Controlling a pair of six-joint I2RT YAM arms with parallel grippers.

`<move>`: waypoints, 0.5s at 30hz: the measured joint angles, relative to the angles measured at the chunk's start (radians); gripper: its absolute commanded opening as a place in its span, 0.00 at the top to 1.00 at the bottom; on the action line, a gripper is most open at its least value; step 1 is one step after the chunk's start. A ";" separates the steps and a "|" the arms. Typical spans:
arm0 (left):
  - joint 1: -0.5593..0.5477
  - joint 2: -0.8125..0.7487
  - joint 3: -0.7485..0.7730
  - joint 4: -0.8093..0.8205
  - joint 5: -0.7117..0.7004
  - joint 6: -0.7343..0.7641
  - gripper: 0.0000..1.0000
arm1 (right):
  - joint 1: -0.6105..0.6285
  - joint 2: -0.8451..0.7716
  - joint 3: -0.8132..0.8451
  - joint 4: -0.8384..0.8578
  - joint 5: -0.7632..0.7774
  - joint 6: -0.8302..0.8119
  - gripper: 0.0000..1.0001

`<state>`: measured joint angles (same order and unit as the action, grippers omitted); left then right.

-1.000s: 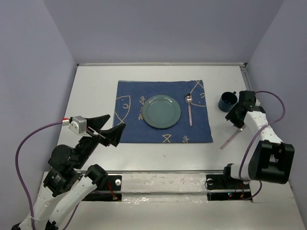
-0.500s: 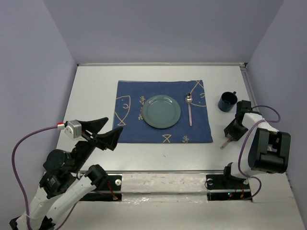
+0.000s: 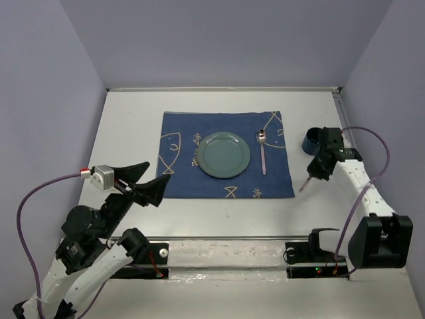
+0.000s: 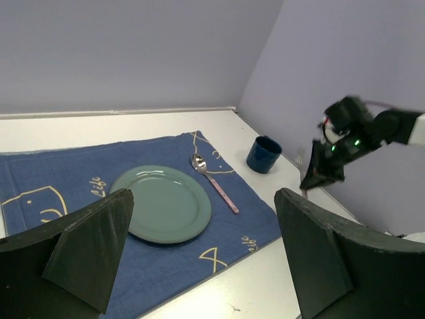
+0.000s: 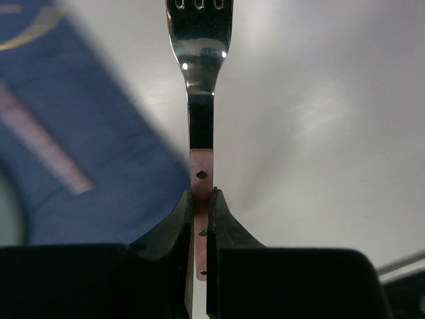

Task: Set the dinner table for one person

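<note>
The left tool [image 3: 158, 170] hung wide open by the near-left corner of the mat [image 3: 186, 181]. The plate [image 3: 224, 154] and spoon [image 3: 263, 156] sat on it, midway across the worktop [image 3: 126, 126]. Right of the mat, the right tool [image 3: 316, 171] clenched the fork [image 3: 304, 185] by its pink handle, the handle's end slanting down and leftward.

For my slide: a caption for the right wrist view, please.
Right gripper holds a pink-handled fork, with table and blue mat behind.

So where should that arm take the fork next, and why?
Probably carry the fork left over the mat, toward the bare cloth left of the plate. The right gripper is shut on its handle near the mug, and the spoon already lies right of the plate.
</note>
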<state>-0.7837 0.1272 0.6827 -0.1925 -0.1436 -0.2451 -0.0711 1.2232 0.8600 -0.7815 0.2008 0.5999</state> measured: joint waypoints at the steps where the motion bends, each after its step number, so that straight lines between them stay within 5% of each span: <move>1: 0.001 0.012 0.000 -0.001 -0.002 0.000 0.01 | 0.051 -0.014 0.037 -0.024 0.000 0.008 1.00; 8: 0.041 0.120 0.000 -0.005 -0.010 -0.007 0.01 | 0.566 0.159 0.534 -0.001 0.055 0.074 1.00; 15: 0.073 0.240 0.000 -0.039 -0.082 -0.048 0.13 | 0.763 0.630 0.977 0.032 0.047 0.026 1.00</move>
<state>-0.7109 0.3672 0.6830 -0.2314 -0.2256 -0.2935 0.6922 1.8530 1.8370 -0.7498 0.2481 0.6254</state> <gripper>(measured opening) 0.935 0.103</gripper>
